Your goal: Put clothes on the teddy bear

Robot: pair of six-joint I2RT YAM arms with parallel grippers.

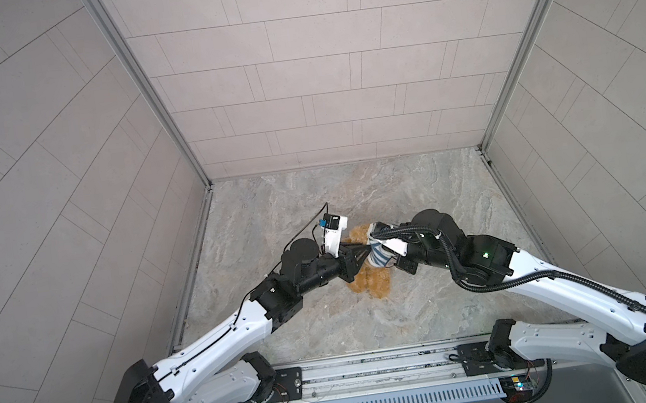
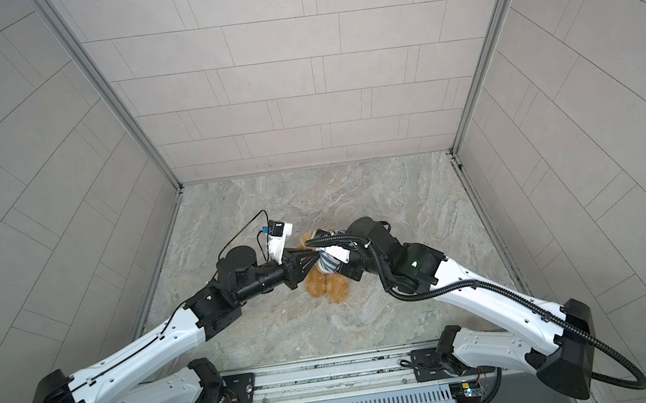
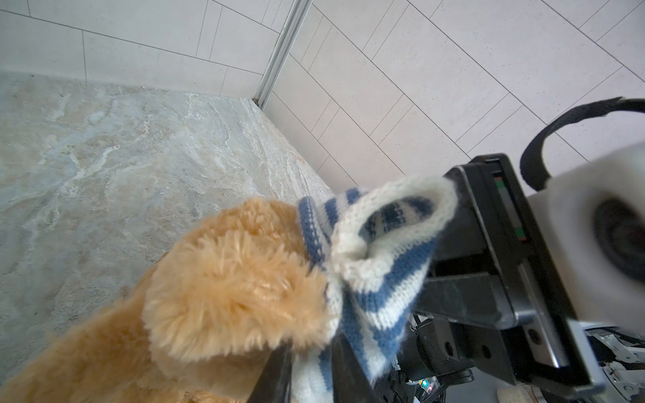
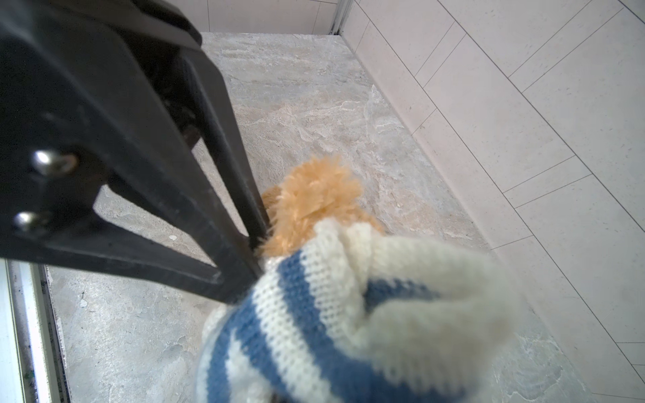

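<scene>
Striped sweater (image 4: 349, 314) crowds the right wrist view, with the left gripper (image 4: 249, 275) pinched on its edge. Left wrist view: the right gripper (image 3: 453, 195) clamps its white rim. In both top views the teddy bear (image 1: 369, 286) lies mid-counter (image 1: 438, 196). Opposed pulling could drag the bear or slip a grip.

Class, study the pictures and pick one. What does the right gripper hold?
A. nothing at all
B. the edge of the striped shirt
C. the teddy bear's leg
B: in the left wrist view the right gripper pinches the white edge of the blue-and-white striped shirt, next to the teddy bear.
</scene>
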